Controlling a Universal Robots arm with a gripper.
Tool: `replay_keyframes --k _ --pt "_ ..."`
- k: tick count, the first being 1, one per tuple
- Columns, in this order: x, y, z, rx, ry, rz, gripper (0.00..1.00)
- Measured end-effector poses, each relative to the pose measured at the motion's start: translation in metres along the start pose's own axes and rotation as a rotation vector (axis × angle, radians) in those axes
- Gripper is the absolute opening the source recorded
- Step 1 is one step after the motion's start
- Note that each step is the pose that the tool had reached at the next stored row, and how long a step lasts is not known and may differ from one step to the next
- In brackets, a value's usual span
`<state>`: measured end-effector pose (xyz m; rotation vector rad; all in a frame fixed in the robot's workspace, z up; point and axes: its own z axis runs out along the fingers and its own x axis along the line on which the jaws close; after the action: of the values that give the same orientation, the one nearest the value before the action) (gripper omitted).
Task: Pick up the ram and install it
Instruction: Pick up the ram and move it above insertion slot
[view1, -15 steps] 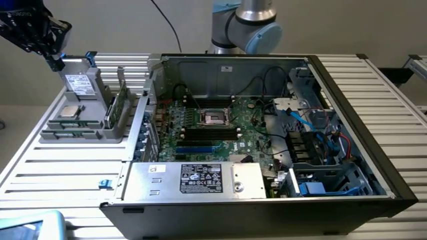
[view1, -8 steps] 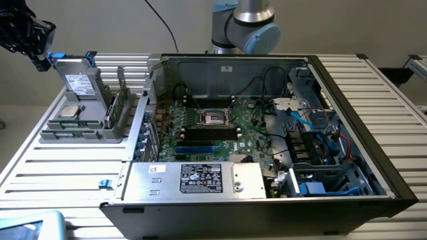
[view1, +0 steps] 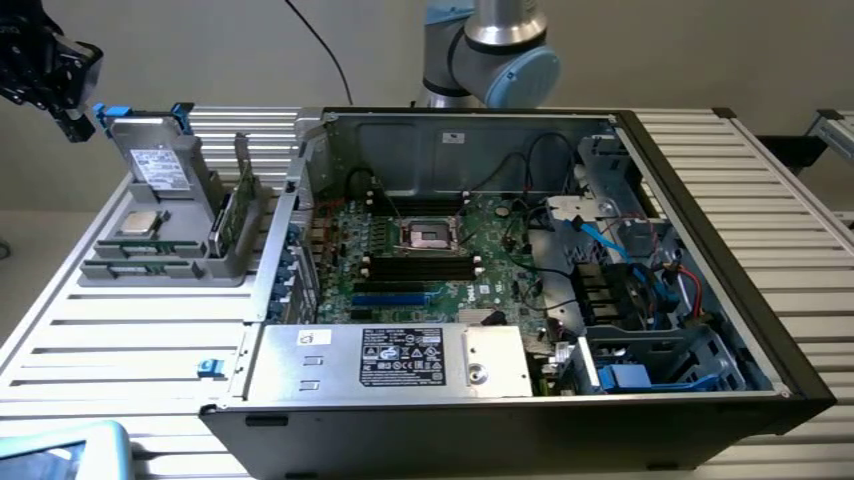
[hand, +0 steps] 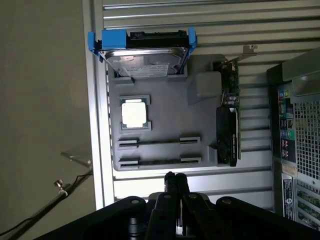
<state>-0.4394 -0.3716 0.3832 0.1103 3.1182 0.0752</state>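
My gripper (view1: 60, 85) hangs high at the exterior view's far left, above and beyond the grey parts tray (view1: 200, 268). In the wrist view its black fingertips (hand: 170, 179) are pressed together with nothing between them. A thin greenish strip (view1: 138, 267) stands on edge in the tray's slotted holders (hand: 159, 151) near the tray's front; it looks like the ram, seen edge-on. The open computer case (view1: 534, 260) holds the green motherboard (view1: 494, 250), with long black slots (view1: 420, 265) below the processor socket.
The tray also carries a hard drive in a blue bracket (hand: 142, 52), a silver processor chip (hand: 134, 113) and an upright expansion card (hand: 227, 115). A silver power supply (view1: 387, 357) fills the case's front. Everything rests on a ribbed metal table (view1: 120, 340).
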Motion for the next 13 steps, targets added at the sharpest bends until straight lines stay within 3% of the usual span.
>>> replay_keyframes --k 13 --pt "0.0001 0.0001 -0.0001 -0.0007 0.0003 -0.002 0.11"
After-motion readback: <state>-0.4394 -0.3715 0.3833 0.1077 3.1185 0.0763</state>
